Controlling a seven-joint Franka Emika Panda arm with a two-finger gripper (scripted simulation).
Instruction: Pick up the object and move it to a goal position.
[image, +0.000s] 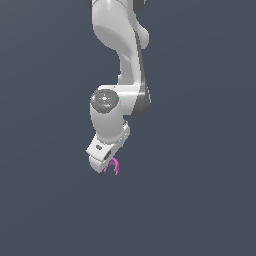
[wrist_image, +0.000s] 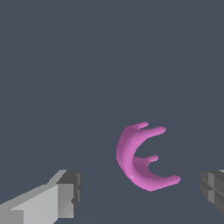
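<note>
Wrist view, lower centre: pink object between gripper fingers, spread apart, not touching. Off-centre toward one pad; risks tipping or squirting out on closing.

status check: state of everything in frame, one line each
claw: open, fingers wide apart, nothing held
pink curved piece: loose between the two fingers, touching neither, not gripped
arm: reaching down, claw end right at the pink piece in the exterior view
</note>
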